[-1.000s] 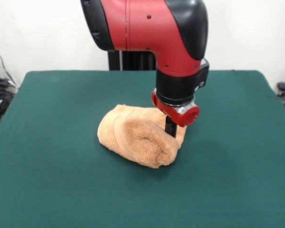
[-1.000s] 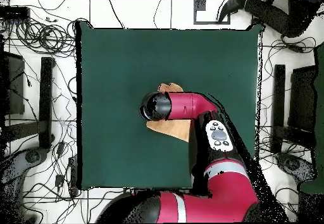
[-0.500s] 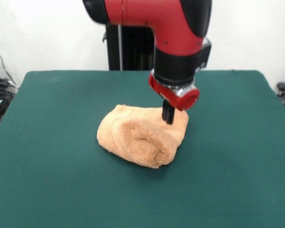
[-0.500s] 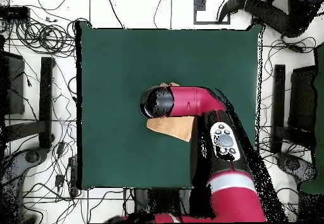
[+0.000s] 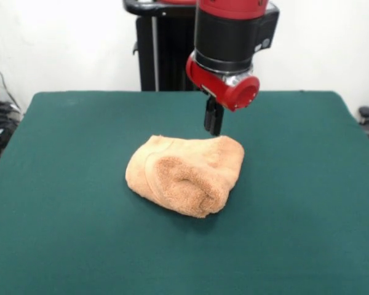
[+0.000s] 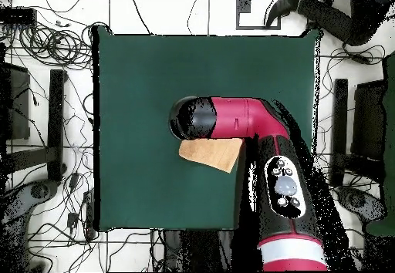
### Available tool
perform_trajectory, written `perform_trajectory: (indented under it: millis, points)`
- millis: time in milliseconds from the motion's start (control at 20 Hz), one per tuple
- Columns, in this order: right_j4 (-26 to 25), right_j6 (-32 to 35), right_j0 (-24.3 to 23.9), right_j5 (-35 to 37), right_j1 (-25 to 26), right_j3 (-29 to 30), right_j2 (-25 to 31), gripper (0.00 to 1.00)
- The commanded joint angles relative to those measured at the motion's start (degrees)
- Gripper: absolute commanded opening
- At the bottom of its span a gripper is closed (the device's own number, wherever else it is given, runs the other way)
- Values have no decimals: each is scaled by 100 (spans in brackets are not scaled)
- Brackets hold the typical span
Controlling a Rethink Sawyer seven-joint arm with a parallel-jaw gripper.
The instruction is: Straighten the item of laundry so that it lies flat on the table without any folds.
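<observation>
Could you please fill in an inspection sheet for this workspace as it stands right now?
Surface: dark green table, bare apart from the towel.
Job's things: peach towel bunched in a folded lump near the table's middle, not flat.
Clutter: nothing seen on the table.
Grippers: gripper hangs well above the towel's far edge, not holding it; fingers look closed together.
Cables: many loose cables on the floor around the table, none on it.
Surroundings: black pedestal behind the table, white wall, dark equipment at the floor's sides.
</observation>
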Motion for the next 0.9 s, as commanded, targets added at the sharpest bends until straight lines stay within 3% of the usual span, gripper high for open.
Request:
perform_trajectory:
  millis: [50, 200, 250, 900]
  points:
    - [34, -635, 104, 259, 215, 81, 534, 0]
    - [-41, -581, 122, 3, 233, 173, 504, 0]
    - [-76, -580, 129, -37, 229, 182, 489, 100]
    - [-154, -491, 175, 2, 115, 261, 361, 100]
